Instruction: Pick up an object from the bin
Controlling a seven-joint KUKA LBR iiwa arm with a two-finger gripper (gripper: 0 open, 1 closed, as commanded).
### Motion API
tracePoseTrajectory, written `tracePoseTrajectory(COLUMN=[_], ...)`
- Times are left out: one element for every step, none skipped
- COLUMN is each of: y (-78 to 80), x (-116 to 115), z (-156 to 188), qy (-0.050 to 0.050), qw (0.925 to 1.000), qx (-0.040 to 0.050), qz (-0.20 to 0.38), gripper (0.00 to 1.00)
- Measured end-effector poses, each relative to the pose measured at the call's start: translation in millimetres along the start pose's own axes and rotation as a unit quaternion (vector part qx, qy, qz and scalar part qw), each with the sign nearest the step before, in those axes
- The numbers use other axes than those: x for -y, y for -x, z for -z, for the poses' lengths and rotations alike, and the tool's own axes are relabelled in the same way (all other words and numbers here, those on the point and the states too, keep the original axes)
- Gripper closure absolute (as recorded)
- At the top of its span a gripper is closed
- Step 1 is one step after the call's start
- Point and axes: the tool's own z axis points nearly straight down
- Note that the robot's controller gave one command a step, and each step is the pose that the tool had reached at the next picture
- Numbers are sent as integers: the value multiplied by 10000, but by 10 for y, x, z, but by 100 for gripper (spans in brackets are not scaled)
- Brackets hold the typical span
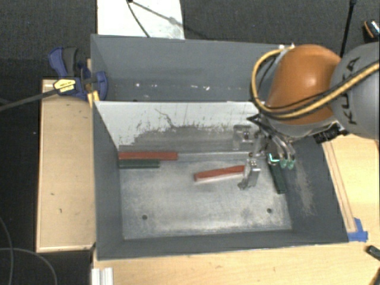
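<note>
Gripper [252, 174] down at 3 o'clock in grey metal bin [107, 177], at right end of flat red-brown bar [218, 173] lying mid-bin. Spread of grip: cannot tell. Best squared across bar's narrow width, then lifted level.

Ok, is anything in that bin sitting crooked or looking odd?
The middle red bar and the dark green bar at right: both lie slanted, the red one's right end by the gripper, unlike the back-left red bar, which lies straight. Nothing looks spilled.

Robotics lab, seen through my overhead camera: a KUKA arm [359, 94] with an orange wrist cover [300, 70] and looped yellow cables [259, 70] reaches from the right into a scuffed grey metal bin [178, 64]. A loose black cable [24, 103] crosses the dark floor [35, 22] at left.
</note>
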Motion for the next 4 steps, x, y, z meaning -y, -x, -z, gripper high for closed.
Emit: tracePoseTrajectory(y=[323, 360, 182, 356], x=[187, 656, 616, -12], z=[-1353, -1305, -954, -1319], qy=[-2, -17, -7, 6], qw=[9981, 9943, 9898, 9795], qx=[4, 53, 35, 39], qz=[614, 1064, 1425, 2016], gripper=[0, 0, 0, 0])
